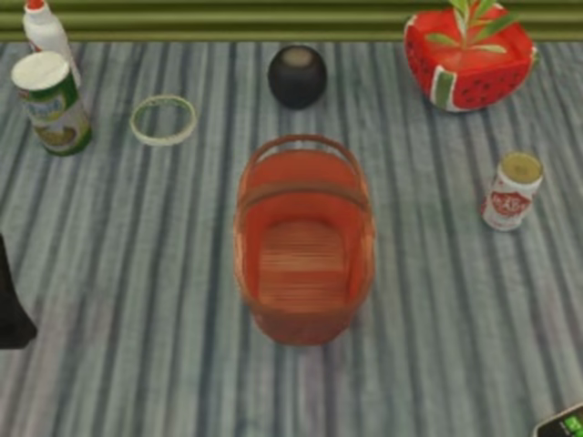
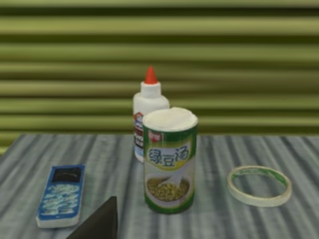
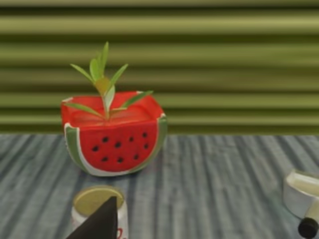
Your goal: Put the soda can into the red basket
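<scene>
- Top view: soda can (image 1: pixel 512 191) stands upright on the desk (image 1: pixel 437 300), well right of the red basket (image 1: pixel 303 241); both arms sit at the edges.
- Left wrist: left gripper (image 2: pixel 97 222) is just a dark tip, can't tell its state.
- Right wrist: right gripper (image 3: pixel 99 221) is close over the can (image 3: pixel 97 200), can't tell either.

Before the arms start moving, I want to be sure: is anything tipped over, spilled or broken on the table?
Nothing stands out. The small red and white soda can stands upright, right of the empty orange-red woven basket; nothing is spilled.
</scene>
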